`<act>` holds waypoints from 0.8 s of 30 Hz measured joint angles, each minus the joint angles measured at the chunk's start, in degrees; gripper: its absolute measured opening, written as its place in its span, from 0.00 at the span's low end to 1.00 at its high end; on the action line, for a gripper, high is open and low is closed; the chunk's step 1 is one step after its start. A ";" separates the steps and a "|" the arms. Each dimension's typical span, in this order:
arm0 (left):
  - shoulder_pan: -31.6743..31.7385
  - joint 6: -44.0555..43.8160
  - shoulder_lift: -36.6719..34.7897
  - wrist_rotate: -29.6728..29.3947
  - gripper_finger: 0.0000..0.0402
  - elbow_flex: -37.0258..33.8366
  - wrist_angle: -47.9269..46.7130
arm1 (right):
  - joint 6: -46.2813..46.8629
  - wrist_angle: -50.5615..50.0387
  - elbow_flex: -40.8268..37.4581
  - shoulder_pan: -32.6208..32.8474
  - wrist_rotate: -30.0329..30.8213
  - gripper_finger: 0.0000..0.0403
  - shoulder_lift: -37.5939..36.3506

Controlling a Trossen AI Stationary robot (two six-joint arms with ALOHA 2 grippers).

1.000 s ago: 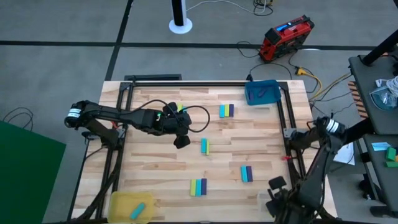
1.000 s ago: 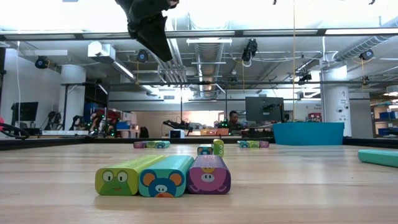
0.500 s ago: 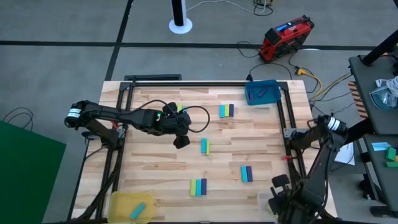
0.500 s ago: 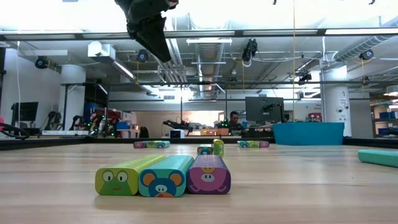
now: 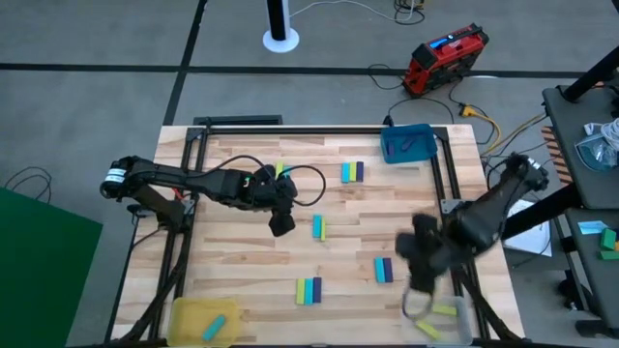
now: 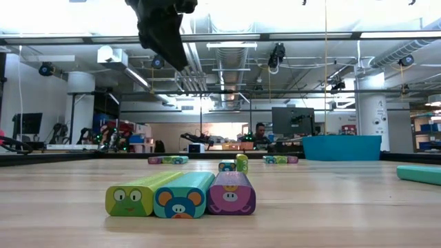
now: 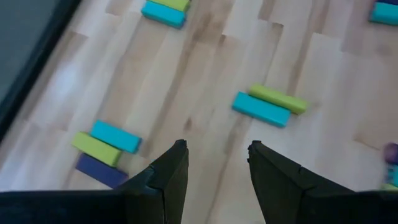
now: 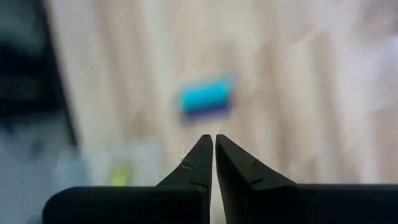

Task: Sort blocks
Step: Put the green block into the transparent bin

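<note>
Blocks (image 5: 308, 290) scattered near blue tray (image 5: 407, 143)

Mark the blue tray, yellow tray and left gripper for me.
blue tray (image 5: 407, 144): high view, on its floor.
yellow tray (image 5: 190, 316): high view, on a bare part of its floor.
left gripper (image 7: 214, 169): left wrist view, midway between the open fingertips.

Bare wood lies under the left gripper (image 7: 214, 168), its fingers parted above the table (image 5: 242, 246); the nearest obstacle is the cyan and yellow-green pair (image 5: 317, 227) just beside it. The right gripper (image 5: 423, 275), fingers together, hangs near the cyan and purple pair (image 5: 384, 270), seemingly clear of it.
</note>
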 joint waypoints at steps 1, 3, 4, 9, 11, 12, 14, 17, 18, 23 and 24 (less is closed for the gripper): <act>0.00 -0.38 0.00 0.93 0.37 0.00 -0.17 | -0.56 0.50 -0.01 -1.91 3.15 0.03 -0.92; -0.02 -1.41 0.00 2.71 0.37 0.00 -0.47 | -3.33 2.20 0.00 -5.81 7.43 0.03 -2.65; -0.02 -2.05 0.00 3.35 0.37 0.00 -0.59 | -5.20 3.40 0.00 -7.81 8.73 0.03 -3.42; -0.02 -6.19 -0.04 5.68 0.37 0.00 -2.47 | -12.94 9.25 0.00 -17.50 10.27 0.03 -5.19; 0.00 -8.29 -0.04 7.09 0.37 0.00 -3.65 | -14.51 11.25 0.00 -21.08 10.28 0.03 -5.34; 0.00 -9.54 -0.04 8.32 0.37 0.00 -4.08 | -15.16 12.22 0.00 -22.85 10.32 0.03 -5.33; 0.00 -12.19 -0.04 12.03 0.37 0.00 -5.23 | -15.39 13.76 0.00 -26.23 10.26 0.03 -5.06; -0.20 -16.69 -0.04 19.69 0.37 0.00 -7.05 | -15.22 15.01 0.00 -31.07 10.16 0.03 -4.22; -0.39 -17.79 -0.04 22.11 0.37 0.00 -7.20 | -15.22 15.71 0.00 -32.54 10.13 0.03 -4.07; -2.51 -17.91 -0.05 24.69 0.37 -0.30 -4.27 | -14.31 17.09 0.00 -39.26 10.14 0.03 -2.88; -2.82 -17.24 -0.09 24.05 0.37 -0.66 -2.67 | -13.53 16.96 0.00 -40.40 10.14 0.03 -2.52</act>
